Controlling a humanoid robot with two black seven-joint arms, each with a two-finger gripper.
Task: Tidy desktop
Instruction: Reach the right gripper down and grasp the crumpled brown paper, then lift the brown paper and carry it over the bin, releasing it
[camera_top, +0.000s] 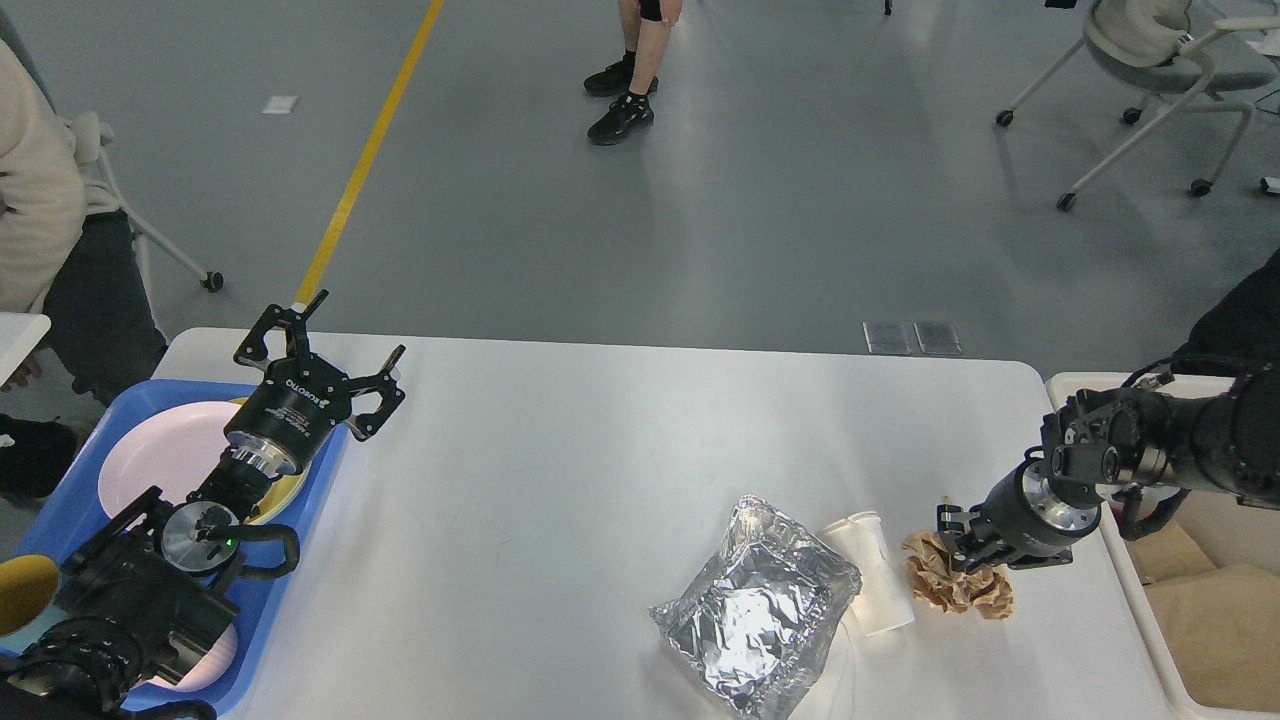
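Nearest, at the front edge of the desktop (560, 450), lies a crumpled sheet of silver foil (757, 608), shiny and creased, with a white plastic cup (868, 585) on its side just beside it to the right, the two touching or nearly so. Right of the cup sits a wad of crumpled brown paper (955, 583). The right gripper (952, 545) comes in from the right and points down at the top of that wad; its fingers are dark and seen at an angle, so I cannot tell whether they are closed on the paper or merely resting against it. At the right edge stands a white plastic bin (1140, 590) with brown paper (1220, 630) inside. On the left, a blue plastic tray (290, 560) overlaps the desktop's left edge and holds a pink plate (165, 450), with a yellowish dish partly hidden under the arm. Further back, the left gripper (335, 345) hovers above the tray's far corner, fingers spread wide and holding nothing. Beyond the white tabletop, grey floor stretches away with a yellow line (365, 160), a standing person's legs in black shoes (622, 100), and a wheeled chair (1150, 60) at far right
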